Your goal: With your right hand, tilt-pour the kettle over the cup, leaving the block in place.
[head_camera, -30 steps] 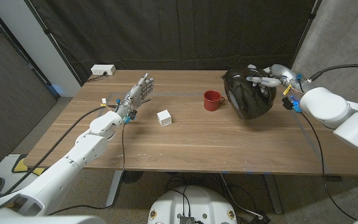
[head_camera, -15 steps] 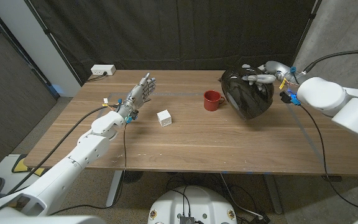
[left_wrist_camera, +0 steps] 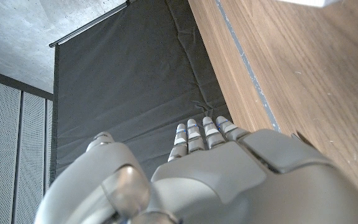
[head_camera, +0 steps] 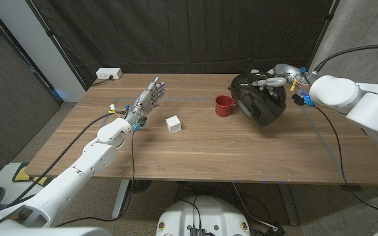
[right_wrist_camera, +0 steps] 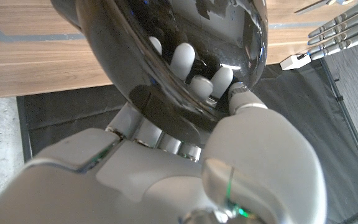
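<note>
The wooden surface [head_camera: 195, 154] carries everything, and above its far right part the black kettle [head_camera: 260, 98] is the biggest thing: it hangs in the air, leaning with its top toward the cup. The right hand [head_camera: 277, 77] grips the kettle at the handle on top; in the right wrist view its fingers [right_wrist_camera: 182, 59] curl around the handle against the glossy body. On the other side the left hand [head_camera: 147, 99] stands near the far left part of the surface with fingers straight and close together, holding nothing. The red cup [head_camera: 225, 105] stands upright just beside the kettle, on its left, and the kettle's edge comes near the rim. The small white block [head_camera: 173, 124] sits apart from the cup, nearer the left hand, untouched. I judge the lifting is done and the tilt is begun; I see no water, so the pour itself and the setting down are left.
</note>
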